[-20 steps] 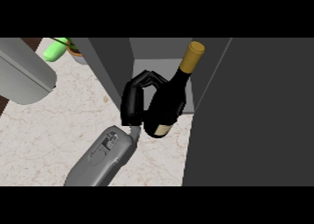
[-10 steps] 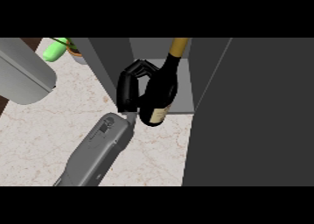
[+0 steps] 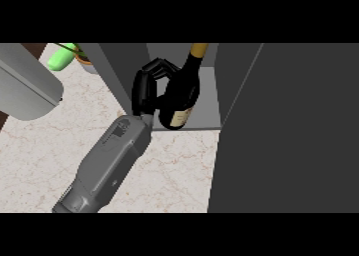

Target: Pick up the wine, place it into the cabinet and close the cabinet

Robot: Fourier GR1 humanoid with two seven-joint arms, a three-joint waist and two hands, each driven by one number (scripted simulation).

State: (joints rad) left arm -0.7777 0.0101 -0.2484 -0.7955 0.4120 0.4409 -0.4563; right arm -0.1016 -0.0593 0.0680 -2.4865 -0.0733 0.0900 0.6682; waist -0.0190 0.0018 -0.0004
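The wine bottle (image 3: 180,95) is of dark, near-black glass, with a gold capsule on the neck and a pale cream label low on the body, next to the base. Its long axis runs almost straight up the frame with a slight tilt: the neck points to the upper right and meets the top of the scene, and the base points to the lower left. The bottle sits inside the opening of the grey cabinet (image 3: 115,75) at the upper centre of the frame. Its base is just behind the front lip of the cabinet floor, but contact with that floor cannot be confirmed. The left hand (image 3: 143,92) grips the bottle from the frame's left side, the palm along the body and the fingers (image 3: 161,65) curled round the shoulder below the neck. The grey forearm (image 3: 108,165) enters from the lower left and slants up to the right over the marbled counter (image 3: 174,170). The cabinet's left wall is just beside the back of the hand. A broad dark grey panel (image 3: 300,130) fills the right side of the frame and borders the opening close to the bottle's right. A large pale grey rounded body (image 3: 23,85) occupies the upper left. A green object (image 3: 61,59) lies beyond it, near the cabinet's left corner and well apart from the bottle.
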